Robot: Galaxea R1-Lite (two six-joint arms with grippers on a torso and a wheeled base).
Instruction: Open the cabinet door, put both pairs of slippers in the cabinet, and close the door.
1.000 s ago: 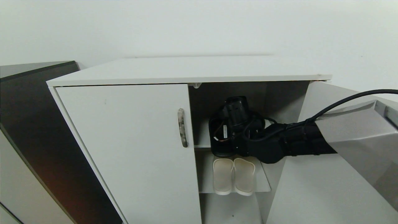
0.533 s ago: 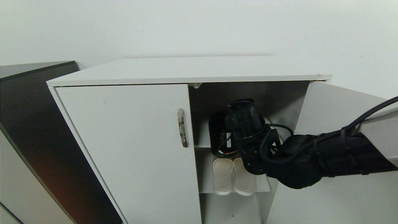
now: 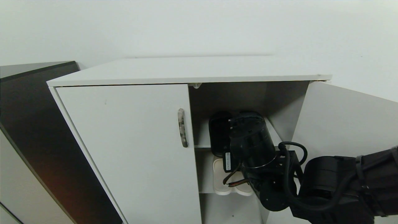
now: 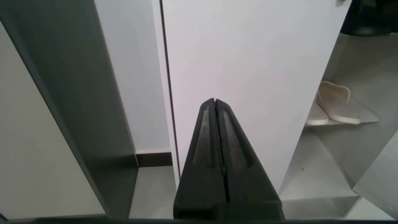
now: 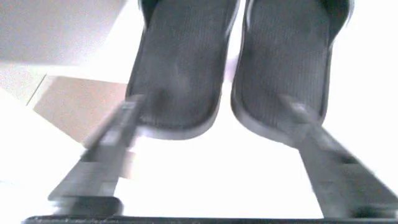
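The white cabinet (image 3: 186, 70) has its left door (image 3: 124, 140) closed and its right door (image 3: 342, 109) swung open. A pair of black slippers (image 3: 218, 132) lies on the upper shelf, with a pair of white slippers (image 3: 221, 185) on the shelf below. My right arm's wrist (image 3: 252, 143) hangs just in front of the opening and covers part of both pairs. In the right wrist view the right gripper (image 5: 211, 106) is open, with the black slippers (image 5: 180, 62) just beyond its fingers and untouched. My left gripper (image 4: 214, 106) is shut on nothing in front of the closed door, and the white slippers (image 4: 339, 102) show off to one side.
A dark panel (image 3: 37, 124) stands apart from the cabinet's left side. The metal handle (image 3: 182, 127) sits on the closed left door beside the opening. The open right door stands close along my right arm. A bare wall rises behind the cabinet.
My right arm has drawn back out of the cabinet, toward the camera. The black slippers stay on the upper shelf. The white slippers have not moved.
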